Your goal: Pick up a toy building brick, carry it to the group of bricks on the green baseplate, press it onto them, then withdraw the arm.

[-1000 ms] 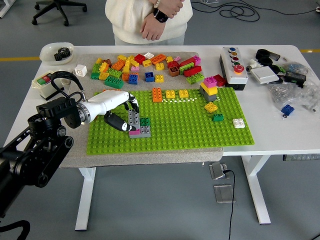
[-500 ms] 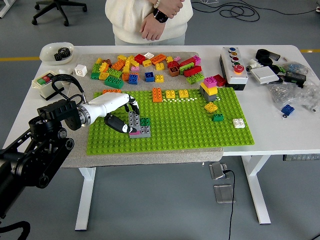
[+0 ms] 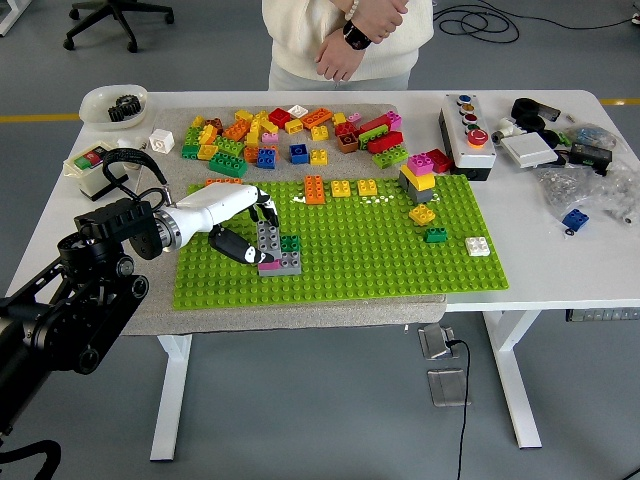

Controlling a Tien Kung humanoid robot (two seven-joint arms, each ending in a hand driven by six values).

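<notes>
The left robot hand (image 3: 248,228) is grasping the grey brick (image 3: 267,238), its fingers (image 3: 236,247) closing around it. The brick is sitting on the small brick group (image 3: 282,257) at the 9 o'clock side of the green baseplate (image 3: 380,250). A person (image 3: 345,35) is standing at 12 o'clock of the surface (image 3: 560,255)

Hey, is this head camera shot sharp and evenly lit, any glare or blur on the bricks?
Head view: even, soft light, only faint shadows under the left hand and the grey brick stack; small glare spots on the green baseplate near its back edge; bricks look sharp, no motion blur; table edges bow slightly, mild wide-angle distortion.
</notes>
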